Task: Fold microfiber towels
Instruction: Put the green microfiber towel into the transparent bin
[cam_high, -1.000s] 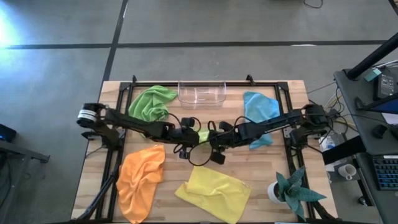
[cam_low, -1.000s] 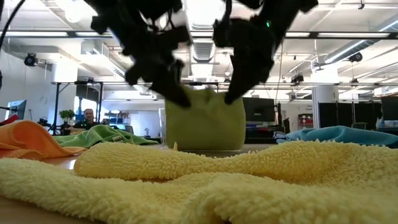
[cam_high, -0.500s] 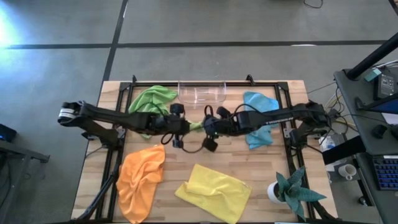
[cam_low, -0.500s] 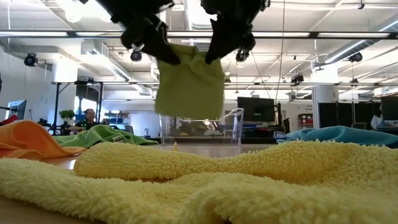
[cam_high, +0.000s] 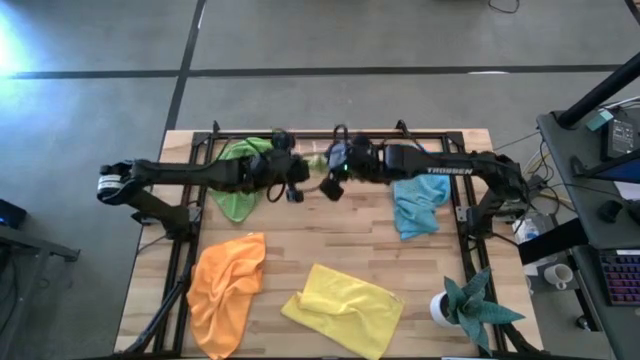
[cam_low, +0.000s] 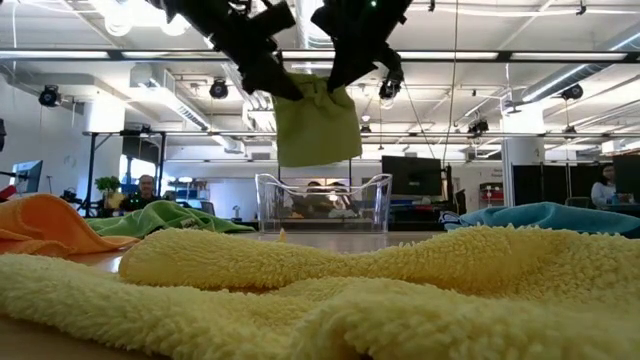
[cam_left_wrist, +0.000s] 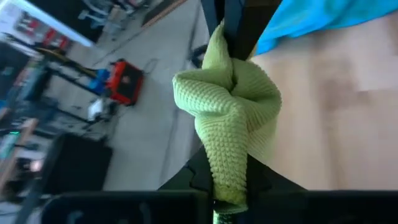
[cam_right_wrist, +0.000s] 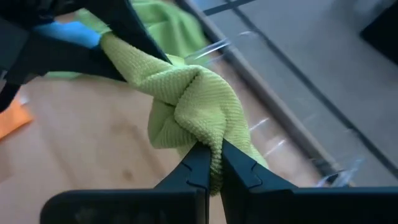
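Both pincers (cam_low: 312, 88) | pinch folded green towel (cam_low: 318, 125) | above clear bin (cam_low: 322, 203)

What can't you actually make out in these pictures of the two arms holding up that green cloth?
- Folded green towel: high view, mostly hidden under both grippers.
- Clear bin: high view, covered by the arms; it looks empty in the low view.
- Second green towel: high view, partly under the left arm.
- Table top: low view, blocked by the yellow towel.

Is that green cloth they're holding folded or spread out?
Folded: the green cloth hangs as a small doubled square, pinched by both grippers above the clear bin.
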